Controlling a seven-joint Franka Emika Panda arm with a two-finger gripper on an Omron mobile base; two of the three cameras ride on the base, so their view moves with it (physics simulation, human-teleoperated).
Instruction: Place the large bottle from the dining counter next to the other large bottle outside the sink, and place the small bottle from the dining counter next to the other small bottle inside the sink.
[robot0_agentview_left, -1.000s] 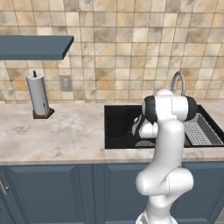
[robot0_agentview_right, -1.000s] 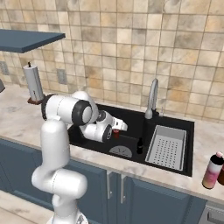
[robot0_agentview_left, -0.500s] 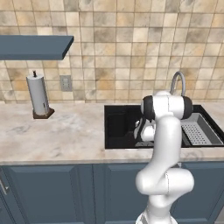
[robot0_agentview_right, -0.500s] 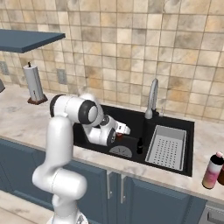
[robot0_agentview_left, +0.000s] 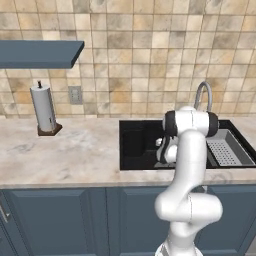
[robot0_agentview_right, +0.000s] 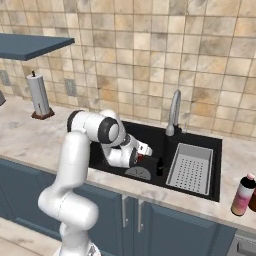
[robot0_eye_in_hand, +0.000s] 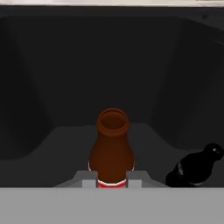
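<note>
Our gripper (robot0_eye_in_hand: 112, 181) has dipped lower into the sink (robot0_agentview_right: 150, 136), clenched on the small bottle (robot0_eye_in_hand: 112, 151). We carry it just above the basin floor, near the other small bottle (robot0_eye_in_hand: 197, 167), so setting down seems close.

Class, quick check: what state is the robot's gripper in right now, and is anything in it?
Gripper: closed on the small bottle, held inside the sink, near the other small bottle.
</note>
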